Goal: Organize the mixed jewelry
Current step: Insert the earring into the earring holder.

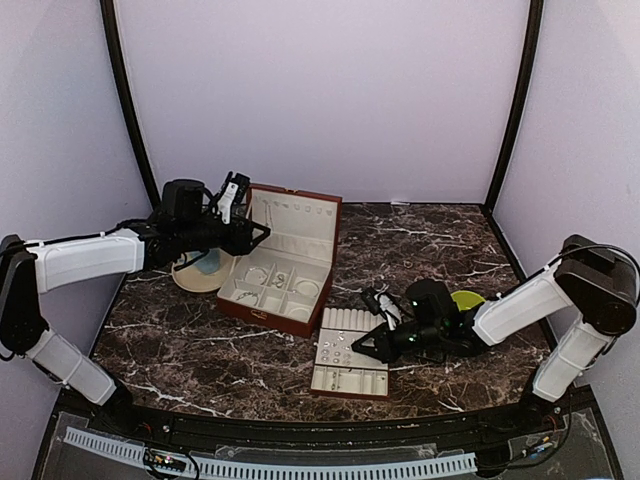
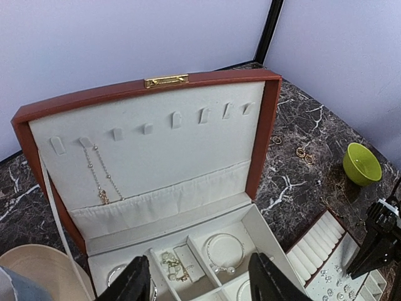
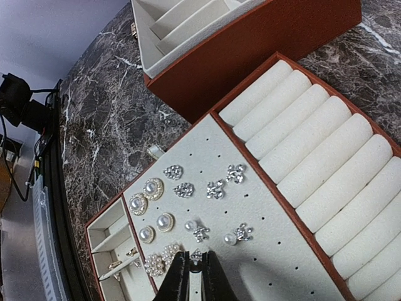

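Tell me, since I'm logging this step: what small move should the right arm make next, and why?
Probably lower the right hand slightly and open it. Its tips seem to pinch a small stud just above the tray's perforated panel, beside studs already lying there, so release looks due.

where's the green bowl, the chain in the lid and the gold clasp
green bowl (image 2: pixel 361 164), left wrist view, inner wall
chain (image 2: pixel 103 198), left wrist view, lower end
gold clasp (image 2: pixel 166 81), left wrist view, its centre
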Controlling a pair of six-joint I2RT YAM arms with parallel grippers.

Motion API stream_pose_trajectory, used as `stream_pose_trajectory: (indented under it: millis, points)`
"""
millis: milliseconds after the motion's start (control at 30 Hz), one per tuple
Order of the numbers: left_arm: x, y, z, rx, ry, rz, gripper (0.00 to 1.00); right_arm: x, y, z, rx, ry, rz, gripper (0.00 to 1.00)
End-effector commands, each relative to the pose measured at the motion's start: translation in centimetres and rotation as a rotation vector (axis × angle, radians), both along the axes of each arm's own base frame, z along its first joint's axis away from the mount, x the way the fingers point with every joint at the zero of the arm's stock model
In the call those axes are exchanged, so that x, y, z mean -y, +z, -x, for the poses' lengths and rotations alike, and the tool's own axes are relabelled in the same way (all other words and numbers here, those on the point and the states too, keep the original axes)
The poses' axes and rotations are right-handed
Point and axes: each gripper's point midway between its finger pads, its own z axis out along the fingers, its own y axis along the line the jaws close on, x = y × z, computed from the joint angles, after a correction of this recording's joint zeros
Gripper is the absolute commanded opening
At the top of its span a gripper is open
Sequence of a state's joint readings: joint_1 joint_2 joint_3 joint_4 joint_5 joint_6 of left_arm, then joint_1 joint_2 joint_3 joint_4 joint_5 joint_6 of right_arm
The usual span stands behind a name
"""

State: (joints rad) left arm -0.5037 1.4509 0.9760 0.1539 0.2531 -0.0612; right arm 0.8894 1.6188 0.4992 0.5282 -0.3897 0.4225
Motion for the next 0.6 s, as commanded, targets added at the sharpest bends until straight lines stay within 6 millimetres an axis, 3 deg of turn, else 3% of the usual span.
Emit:
stream_pose_trajectory:
  millis: [0,567]
  points:
    - [-0.63,2.45,0.39,0.087,-0.005,0.033,0.57,-0.58,0.86,-1.24,0.067,-0.027,-0.011,0.07]
    - [-0.61,2.47,0.71,0.098,-0.021,0.036,0.57,-1.13,0.25,-1.46,0.059,-0.009,0.006,0.07]
